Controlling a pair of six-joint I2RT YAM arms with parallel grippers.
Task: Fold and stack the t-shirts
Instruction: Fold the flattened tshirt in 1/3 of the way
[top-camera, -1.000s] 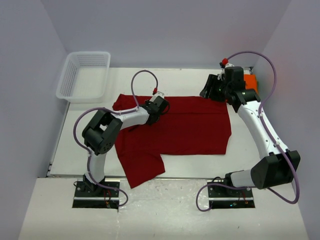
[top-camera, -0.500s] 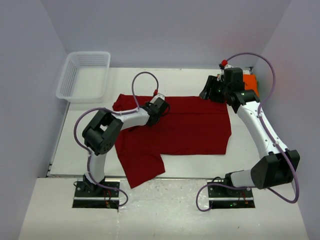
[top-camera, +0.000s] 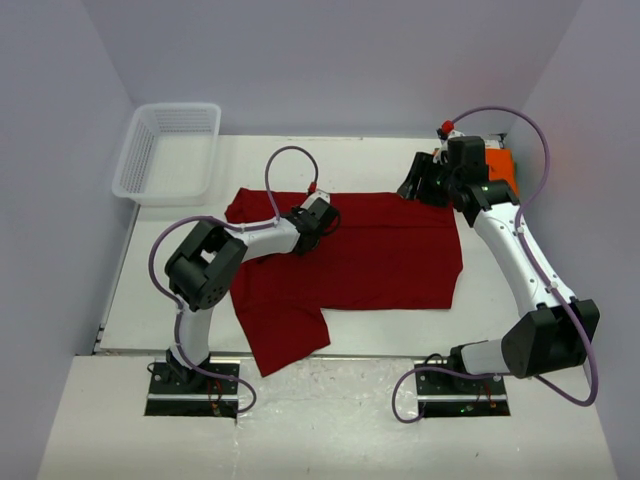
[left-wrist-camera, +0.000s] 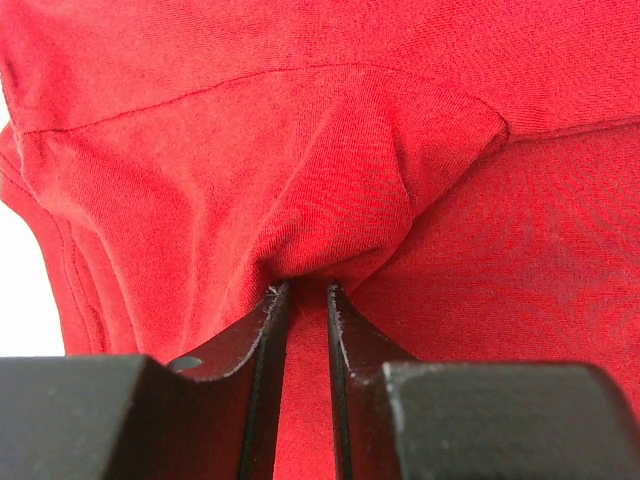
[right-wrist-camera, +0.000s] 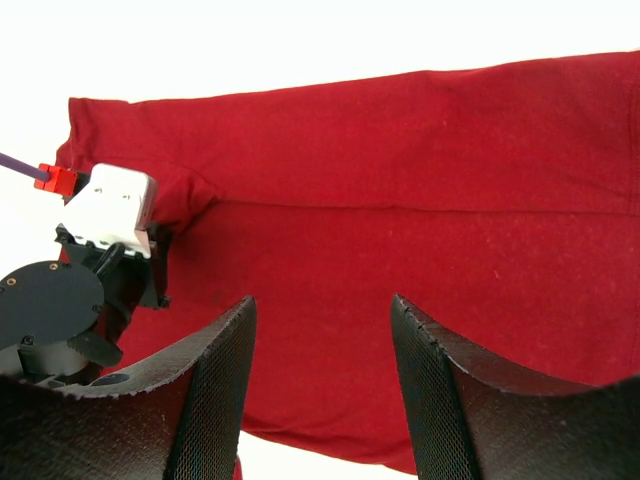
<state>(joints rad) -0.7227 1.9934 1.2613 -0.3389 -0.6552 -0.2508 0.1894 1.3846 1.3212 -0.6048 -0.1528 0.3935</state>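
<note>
Top external view: the white basket stands at the far left of the desk. The dark red t-shirt lies spread in the middle. The left gripper is slightly open at its cloth, probably to pull a fold. The right gripper hangs released over the shirt's far right edge and grasps nothing. The orange t-shirt waits behind it. I can read no writing anywhere.

The top external camera looks down from above and behind the arm bases over the whole table. The left wrist camera sits close behind the left gripper, the dark red t-shirt ahead of its tips filling the frame. The right wrist camera, farther back behind the right gripper, shares that shirt.
</note>
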